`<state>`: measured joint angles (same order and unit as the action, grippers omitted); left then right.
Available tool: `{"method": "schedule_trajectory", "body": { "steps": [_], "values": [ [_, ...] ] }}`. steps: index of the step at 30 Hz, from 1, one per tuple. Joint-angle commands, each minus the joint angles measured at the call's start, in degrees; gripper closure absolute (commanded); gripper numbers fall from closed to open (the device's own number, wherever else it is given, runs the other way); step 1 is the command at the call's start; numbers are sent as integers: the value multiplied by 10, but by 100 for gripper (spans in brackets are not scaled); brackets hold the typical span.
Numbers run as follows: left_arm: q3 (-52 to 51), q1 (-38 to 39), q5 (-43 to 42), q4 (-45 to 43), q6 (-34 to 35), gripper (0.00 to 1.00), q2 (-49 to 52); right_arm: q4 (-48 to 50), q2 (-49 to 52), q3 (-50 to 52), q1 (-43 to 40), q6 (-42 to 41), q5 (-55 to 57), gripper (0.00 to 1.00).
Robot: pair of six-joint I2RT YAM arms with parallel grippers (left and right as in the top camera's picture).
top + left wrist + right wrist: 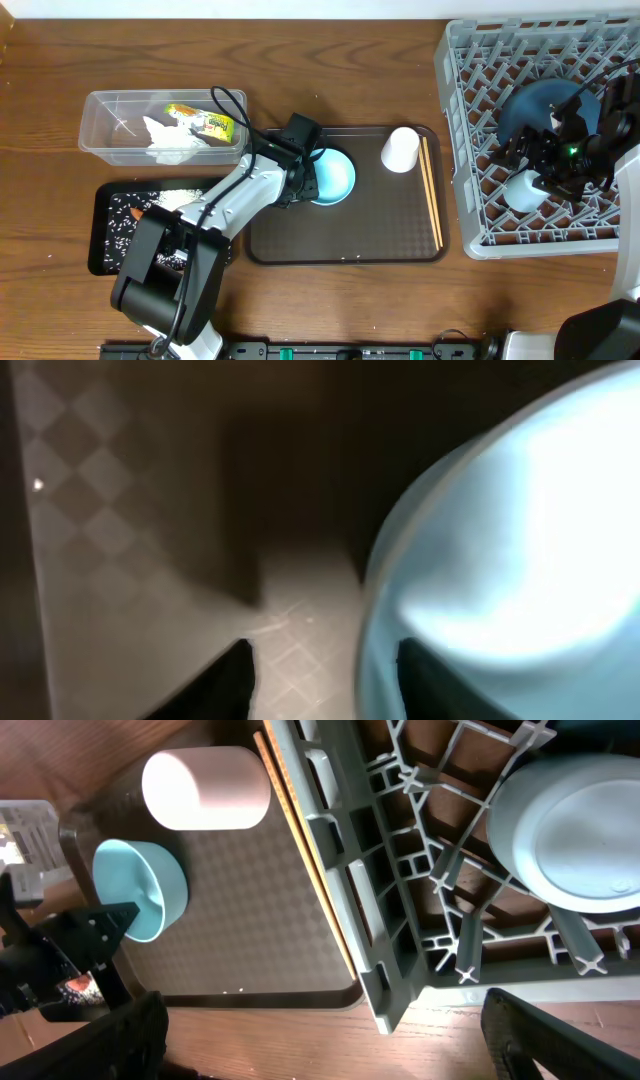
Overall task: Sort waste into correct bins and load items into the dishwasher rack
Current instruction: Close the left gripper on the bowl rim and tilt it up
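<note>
Overhead, the left gripper (308, 184) sat at the small light-blue bowl (336, 177) on the brown serving tray (340, 235). Left wrist: its fingers (225, 685) straddled the bowl's rim, but I couldn't tell whether they were clamped. Right wrist: the right gripper (320, 1012) gaped wide and empty over the dishwasher rack (400, 920).

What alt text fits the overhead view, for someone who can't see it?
The left arm's claw is at the small light-blue bowl on a brown tray, beside a white cup and chopsticks. The right claw hangs open above the grey rack.
</note>
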<state>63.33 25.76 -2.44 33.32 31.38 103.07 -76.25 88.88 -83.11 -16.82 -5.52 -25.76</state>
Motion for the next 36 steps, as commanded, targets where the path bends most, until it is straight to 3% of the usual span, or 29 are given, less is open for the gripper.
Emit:
{"method": "schedule_trajectory", "body": {
  "steps": [1, 4, 8, 11, 19, 30, 36],
  "values": [
    [0, 0, 3, -5, 0, 66, -5, 0, -1, -8, -4, 0, -6, 1],
    [0, 0, 3, -7, 0, 78, -9, 0, -1, -8, -4, 0, -6, 1],
    [0, 0, 3, -7, 0, 81, -9, 0, -1, -8, -4, 0, -6, 1],
    [0, 0, 3, -7, 0, 94, -9, 0, -1, -8, -4, 0, -6, 1],
    [17, -3, 3, -1, -20, 94, -51, 0, -1, -8, -4, 0, -6, 1],
    [21, -2, 3, 66, -19, 93, -276, 0, -1, -8, -4, 0, -6, 1],
    [21, -2, 1, 115, -19, 94, -314, 1, -1, -8, -4, -7, -6, 1]
  ]
}}
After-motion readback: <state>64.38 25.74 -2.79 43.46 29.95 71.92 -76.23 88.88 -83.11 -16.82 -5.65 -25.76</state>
